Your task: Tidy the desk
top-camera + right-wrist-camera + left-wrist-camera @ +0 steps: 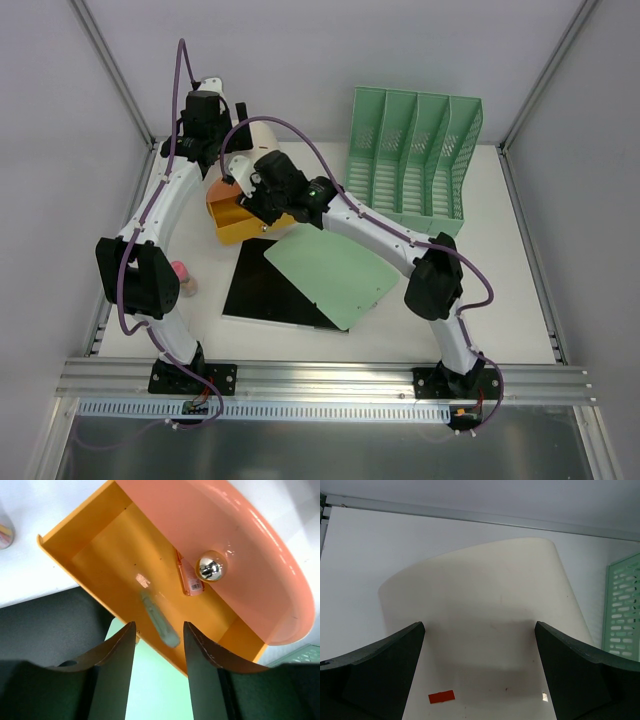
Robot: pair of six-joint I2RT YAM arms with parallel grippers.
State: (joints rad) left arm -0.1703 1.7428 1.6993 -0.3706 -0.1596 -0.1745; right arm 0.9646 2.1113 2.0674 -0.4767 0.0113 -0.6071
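On the white desk (500, 300) an orange drawer (107, 565) with a pink rounded front (240, 555) and a silver knob (210, 566) stands pulled open. A pale green pen (159, 619), blurred, and a small pink-orange item (190, 579) lie inside it. My right gripper (159, 630) hangs just over the drawer's near edge, jaws apart, gripping nothing. My left gripper (479, 627) is open wide at the back left, facing a cream rounded body (485, 600) without touching it. A small red tag (441, 697) shows between the fingers, on the cream body.
A green file organizer (415, 160) stands at the back right. A pale green sheet (328, 275) lies partly over a black sheet (262, 290) in the middle. A small pink object (182, 277) sits beside the left arm. Grey walls close in the sides.
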